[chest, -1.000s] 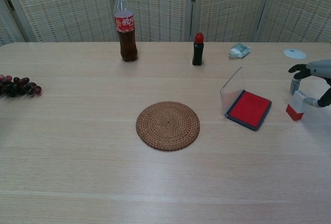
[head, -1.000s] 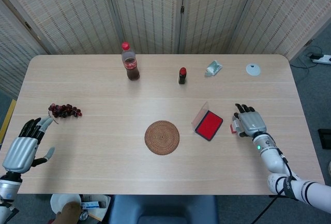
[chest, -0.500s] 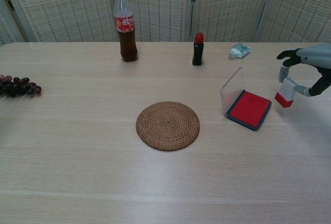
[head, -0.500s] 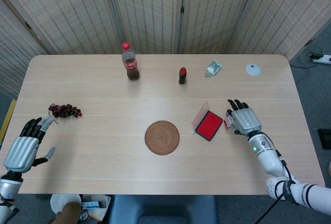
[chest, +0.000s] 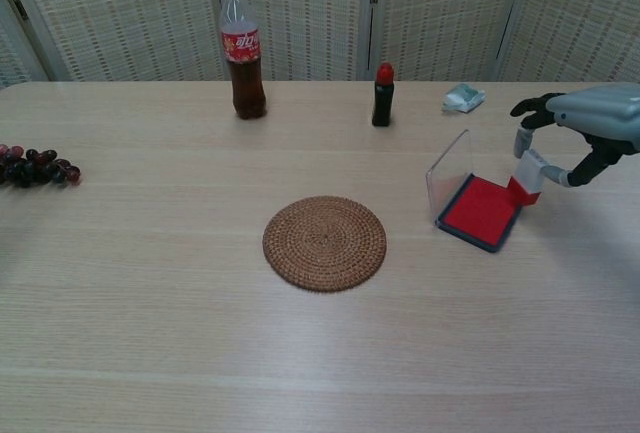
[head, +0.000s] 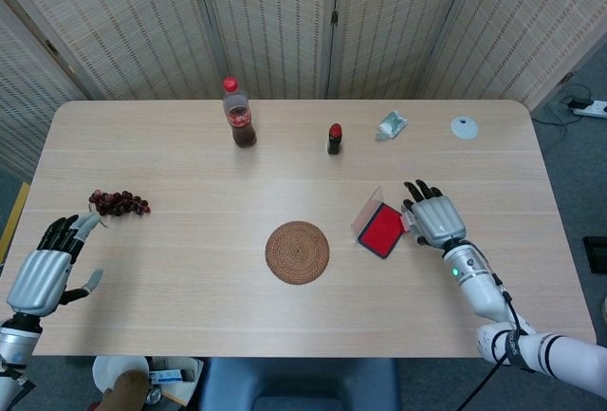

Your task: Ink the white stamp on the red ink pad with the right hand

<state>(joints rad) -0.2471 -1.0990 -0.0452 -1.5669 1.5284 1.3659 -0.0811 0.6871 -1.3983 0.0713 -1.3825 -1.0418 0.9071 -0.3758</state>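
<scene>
The red ink pad [head: 381, 230] [chest: 481, 211] lies open right of centre, its clear lid [chest: 449, 174] standing up on the left side. My right hand [head: 432, 215] [chest: 585, 123] holds the white stamp [chest: 527, 175] with its red base lifted off the table, tilted, just over the pad's right edge. In the head view the hand hides most of the stamp. My left hand [head: 43, 269] hovers at the table's left front edge, fingers apart, holding nothing.
A round woven coaster [head: 297, 252] [chest: 325, 242] lies mid-table. A cola bottle [head: 238, 114] [chest: 243, 46], a small dark red-capped bottle [head: 334, 139] [chest: 382, 96], a crumpled wrapper [head: 391, 125] and a white disc [head: 464, 127] stand along the back. Grapes [head: 119, 203] lie at the left.
My right hand has lifted the stamp off the table and carried it leftward to the ink pad's right edge. The left hand has stayed put.
</scene>
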